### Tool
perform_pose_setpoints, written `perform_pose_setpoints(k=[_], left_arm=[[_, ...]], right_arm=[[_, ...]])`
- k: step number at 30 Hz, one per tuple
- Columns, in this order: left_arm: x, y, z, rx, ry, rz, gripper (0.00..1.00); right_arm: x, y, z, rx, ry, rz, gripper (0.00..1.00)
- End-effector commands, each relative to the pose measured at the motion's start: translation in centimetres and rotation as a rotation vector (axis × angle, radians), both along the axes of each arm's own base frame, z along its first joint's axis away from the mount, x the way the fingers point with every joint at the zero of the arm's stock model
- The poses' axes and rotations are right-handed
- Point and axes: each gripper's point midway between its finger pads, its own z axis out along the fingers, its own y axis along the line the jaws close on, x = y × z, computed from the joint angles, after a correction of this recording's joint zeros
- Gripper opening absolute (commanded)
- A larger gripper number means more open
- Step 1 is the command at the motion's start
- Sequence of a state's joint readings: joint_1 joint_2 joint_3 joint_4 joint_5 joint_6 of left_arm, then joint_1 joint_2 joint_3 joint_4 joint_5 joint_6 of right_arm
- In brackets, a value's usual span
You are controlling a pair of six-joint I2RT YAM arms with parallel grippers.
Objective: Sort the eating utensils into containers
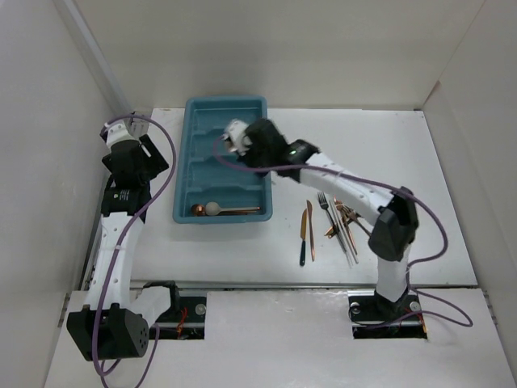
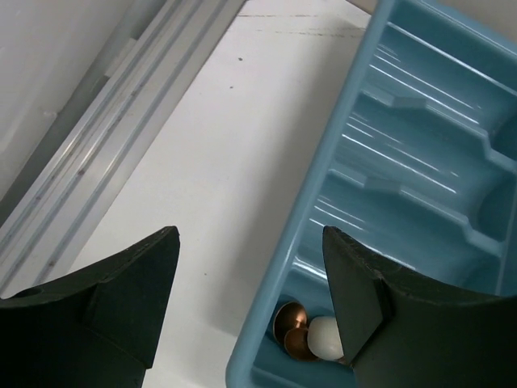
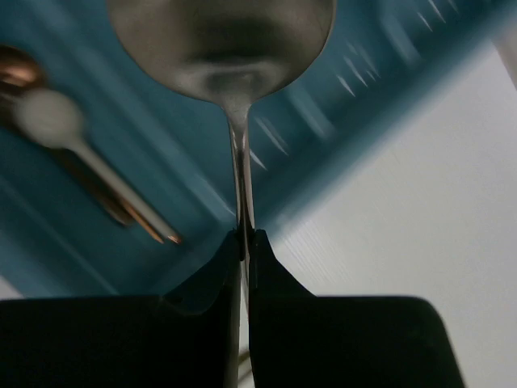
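The teal cutlery tray (image 1: 187,153) lies at the back left of the table. Its nearest compartment holds copper spoons (image 1: 197,210) and a white spoon (image 1: 212,208). My right gripper (image 1: 252,153) hovers over the tray, shut on the thin handle of a silver spoon (image 3: 222,40), bowl pointing away from the fingers (image 3: 245,236); the white spoon (image 3: 48,117) lies below it. My left gripper (image 1: 153,158) is open and empty just left of the tray; in its view (image 2: 250,234) the tray rim (image 2: 323,194) runs between the fingers, with the copper spoon bowls (image 2: 289,317) below.
A loose pile of forks, sticks and copper pieces (image 1: 339,222) lies on the table right of the tray, with two copper knives (image 1: 306,230) beside it. White walls enclose the table on three sides. A metal rail (image 2: 105,145) runs along the left edge.
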State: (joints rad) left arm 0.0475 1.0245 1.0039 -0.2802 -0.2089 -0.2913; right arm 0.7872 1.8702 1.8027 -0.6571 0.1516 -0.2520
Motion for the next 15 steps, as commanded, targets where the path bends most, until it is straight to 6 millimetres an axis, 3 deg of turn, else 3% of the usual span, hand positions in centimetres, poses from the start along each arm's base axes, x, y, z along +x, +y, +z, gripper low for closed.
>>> perform_pose_setpoints(k=[1,2,3,5,8,9,12,14,15], left_arm=[[-0.9,1.6,2.8,-0.006,-0.079,0.118,0.69],[-1.1,1.8,2.5,-0.001,-0.065,0.13,0.69],[-1.4,1.9,3.1,-0.005,-0.079,0.142,0.69],[-1.5,2.2,3.2,0.002,-0.079,0.157,0.69],[-1.9,2.3,3.2,0.006,-0.078,0.166,0.69],[-1.9,2.3,3.2,0.006,-0.078,0.166,0.69],[-1.9,2.4,2.8,0.001,-0.069,0.164,0.69],[-1.7,2.3,3.0,-0.003,-0.079,0.154,0.69],[-1.6,2.1,3.0,-0.008,-0.079,0.143,0.69]], right_arm=[[-0.3,7.6,0.7,0.027,-0.124,0.205,0.0],[-0.9,9.6,1.3,0.053,-0.139,0.239,0.0],[-0.9,10.9,-0.6,0.028,-0.123,0.26,0.0],[-2.5,12.6,-1.9,0.016,-0.089,0.312,0.01],[-3.6,13.4,-3.7,-0.017,-0.07,0.355,0.2],[-3.8,13.1,-4.3,-0.032,-0.055,0.356,0.42],[-3.3,11.8,-1.6,-0.009,-0.099,0.269,0.57],[-2.8,9.9,1.9,0.078,-0.103,0.179,0.6],[-1.3,7.7,3.1,0.117,-0.09,0.099,0.6]])
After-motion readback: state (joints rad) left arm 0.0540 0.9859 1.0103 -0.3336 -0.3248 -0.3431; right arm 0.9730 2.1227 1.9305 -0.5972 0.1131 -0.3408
